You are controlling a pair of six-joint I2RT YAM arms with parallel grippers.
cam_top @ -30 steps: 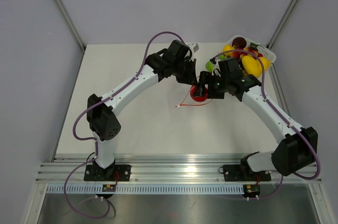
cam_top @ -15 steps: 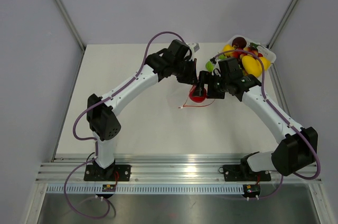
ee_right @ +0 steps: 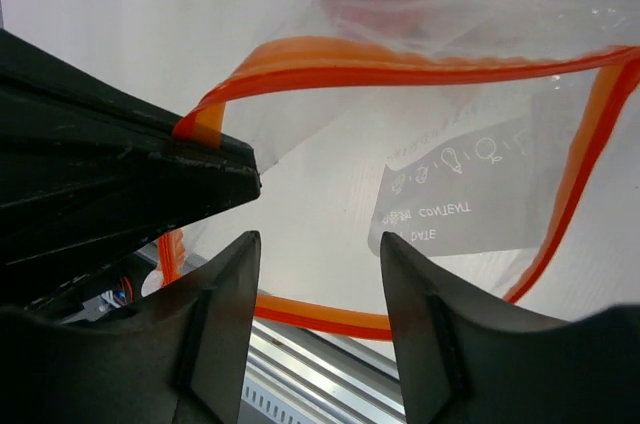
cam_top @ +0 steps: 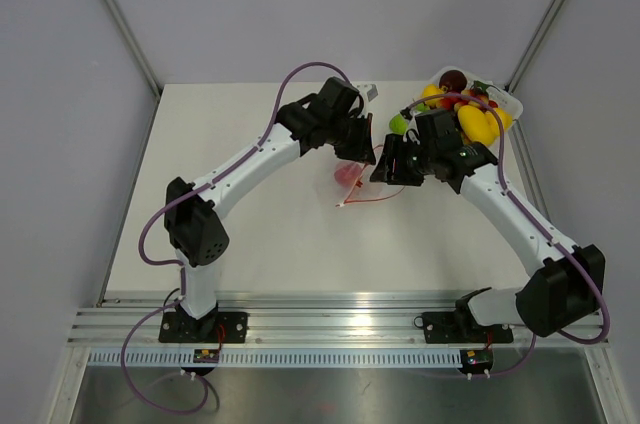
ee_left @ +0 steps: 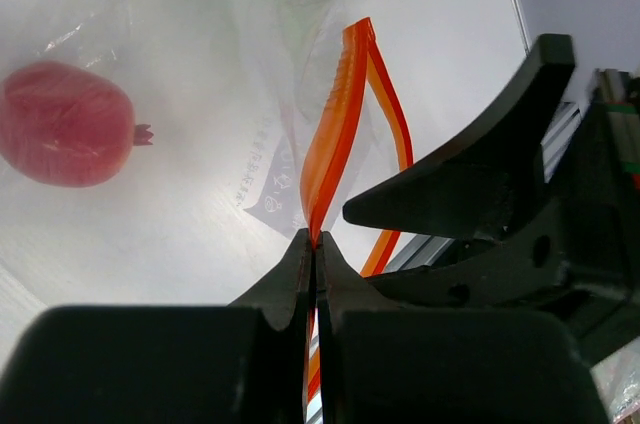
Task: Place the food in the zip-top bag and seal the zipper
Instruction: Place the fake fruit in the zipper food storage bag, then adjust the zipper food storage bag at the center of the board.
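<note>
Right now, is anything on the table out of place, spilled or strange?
Only one thing: a green fruit lies just left of the white tray in the top view, seemingly outside it. Nothing looks spilled or damaged; the bag holds one red fruit.

There is 1 left gripper (ee_left: 313,244), 1 right gripper (ee_right: 318,284), 1 zip-top bag (ee_right: 450,204) with 1 orange-red zipper (ee_left: 335,124) between them, 1 red fruit (ee_left: 65,137) inside it, and 1 white tray (cam_top: 512,104) beyond the right gripper.
</note>
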